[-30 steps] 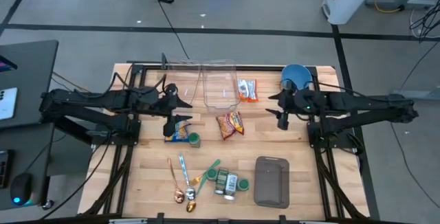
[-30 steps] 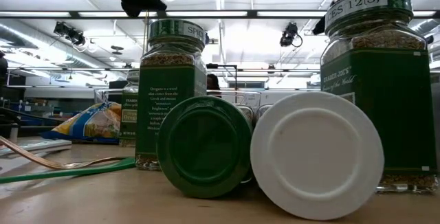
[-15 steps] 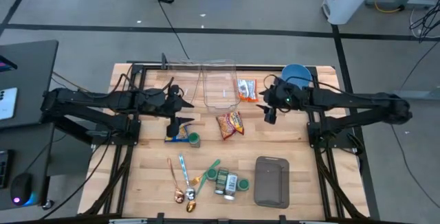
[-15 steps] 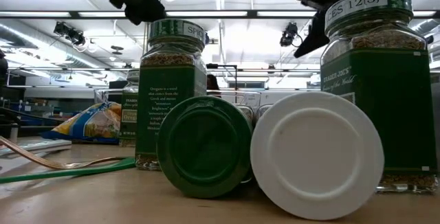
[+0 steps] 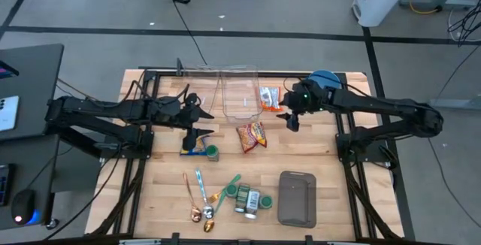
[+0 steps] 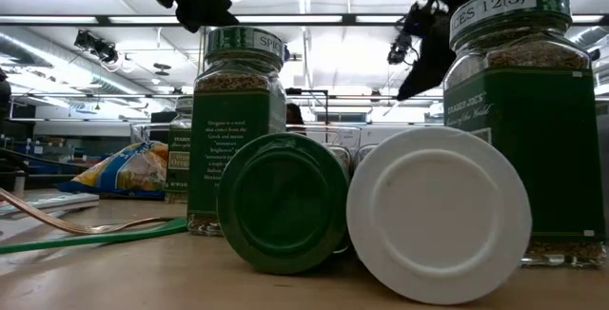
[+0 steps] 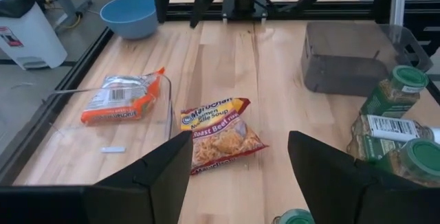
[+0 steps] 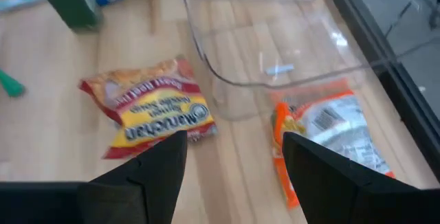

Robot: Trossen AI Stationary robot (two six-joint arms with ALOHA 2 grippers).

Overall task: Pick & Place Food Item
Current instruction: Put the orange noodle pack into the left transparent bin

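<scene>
A Maruchan ramen packet point(image 5: 252, 134) lies flat on the wooden table, also seen in the left wrist view point(image 7: 218, 133) and the right wrist view point(image 8: 148, 110). An orange noodle packet point(image 5: 270, 98) lies beside the clear tub point(image 5: 240, 91). A blue and yellow snack bag point(image 5: 194, 146) rests under my left gripper point(image 5: 200, 125), which hovers open point(image 7: 237, 176). My right gripper point(image 5: 290, 120) hangs open point(image 8: 234, 176) above the table between the ramen packet and the orange packet point(image 8: 326, 135). Neither gripper touches anything.
A blue bowl point(image 5: 325, 80) stands at the far right. A grey open box point(image 5: 297, 198), spice jars point(image 5: 248, 198), spoons point(image 5: 203, 196) and a green jar point(image 5: 213, 152) lie toward the near edge. Jars point(image 6: 519, 120) fill the low view.
My right gripper has swung toward the table's left and far side and come down, turning as it went. It now hangs by the orange packet and the clear tub, still open. The packets have not moved.
</scene>
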